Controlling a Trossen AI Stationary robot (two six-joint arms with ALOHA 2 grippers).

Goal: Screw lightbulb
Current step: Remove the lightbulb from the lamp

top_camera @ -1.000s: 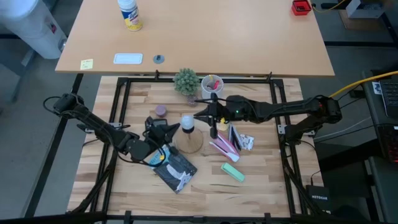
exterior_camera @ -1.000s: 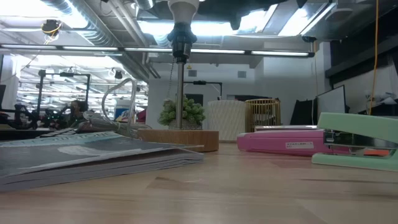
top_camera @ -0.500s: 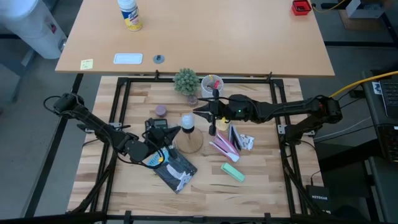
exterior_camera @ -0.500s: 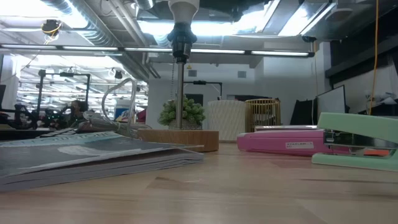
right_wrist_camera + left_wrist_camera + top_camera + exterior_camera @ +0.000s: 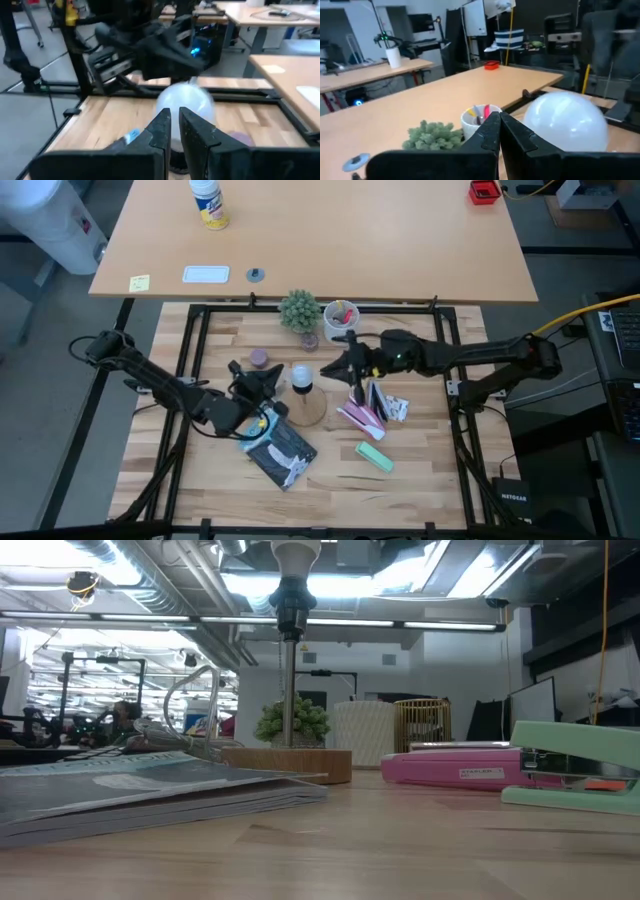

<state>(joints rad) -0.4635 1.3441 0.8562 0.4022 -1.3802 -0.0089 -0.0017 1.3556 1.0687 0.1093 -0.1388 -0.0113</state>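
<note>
Two grippers are seen from above, flanking the lightbulb, which is seated glass-up in the socket of the round-based wooden stand near the table's middle; the left gripper is held just beside the bulb, the right gripper a little apart on the other side, both clenched on nothing. Such placement is judged to suit a pause between turns, or a finished seating, the stand being left to bear the bulb alone. At table height, the lightbulb is found at the top of the upright stem, its long axis vertical and its screw base pointing down into the socket. Past the left wrist's shut fingers the lightbulb is seen close by, untouched. Past the right wrist's shut fingers the lightbulb is seen ahead, ungrasped.
</note>
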